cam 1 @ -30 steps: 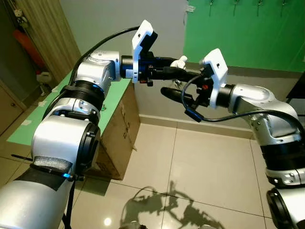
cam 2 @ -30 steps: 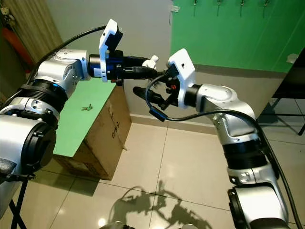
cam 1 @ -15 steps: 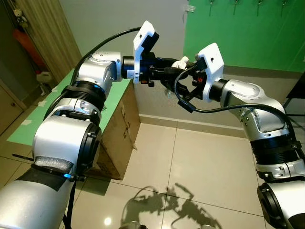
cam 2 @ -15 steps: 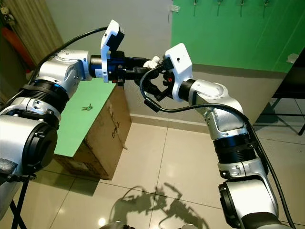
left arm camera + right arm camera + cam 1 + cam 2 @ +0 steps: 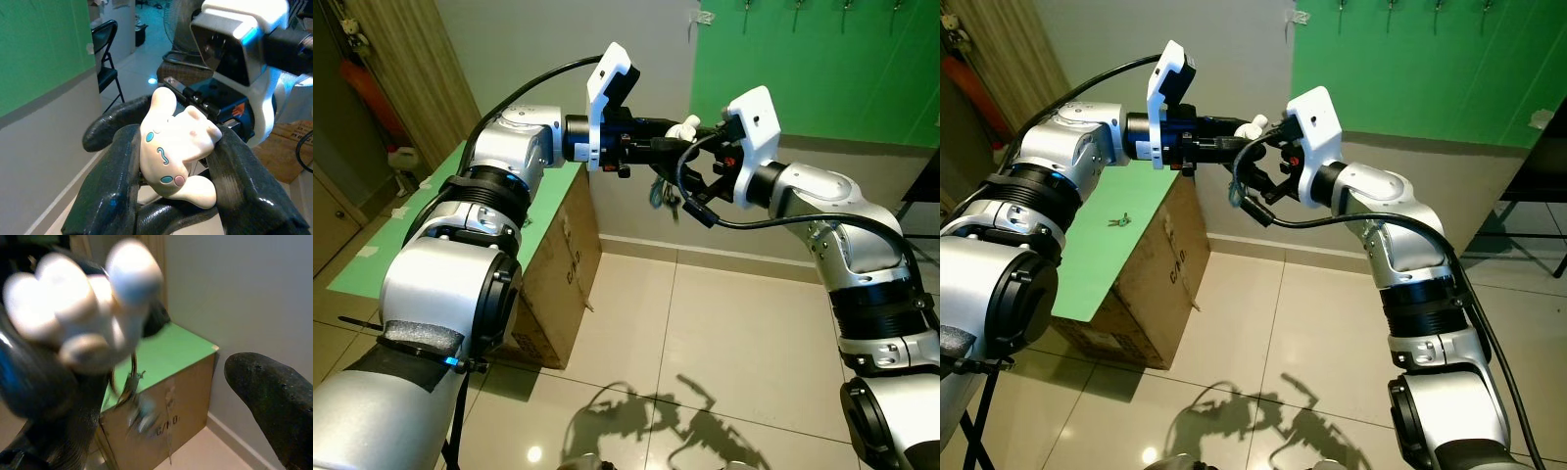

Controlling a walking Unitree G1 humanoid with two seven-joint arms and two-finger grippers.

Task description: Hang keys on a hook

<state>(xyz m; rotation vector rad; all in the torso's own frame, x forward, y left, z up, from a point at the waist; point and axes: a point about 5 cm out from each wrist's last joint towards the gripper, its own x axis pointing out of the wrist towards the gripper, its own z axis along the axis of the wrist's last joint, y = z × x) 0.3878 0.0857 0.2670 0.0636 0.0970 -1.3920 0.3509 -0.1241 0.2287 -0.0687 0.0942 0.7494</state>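
In the upper middle of the frame the left gripper [image 5: 677,137] has its jaws closed on the white rubber cartoon-dog keychain [image 5: 178,149]; the metal keys [image 5: 666,201] dangle below it; the right gripper [image 5: 668,179] sits just beside, jaws open.

Head views are evenly lit and sharp; overhead light throws the arms' shadow [image 5: 651,416] onto the glossy floor [image 5: 744,323], with one small glare spot. Right wrist view is dim and blurred (white charm [image 5: 85,298] out of focus).
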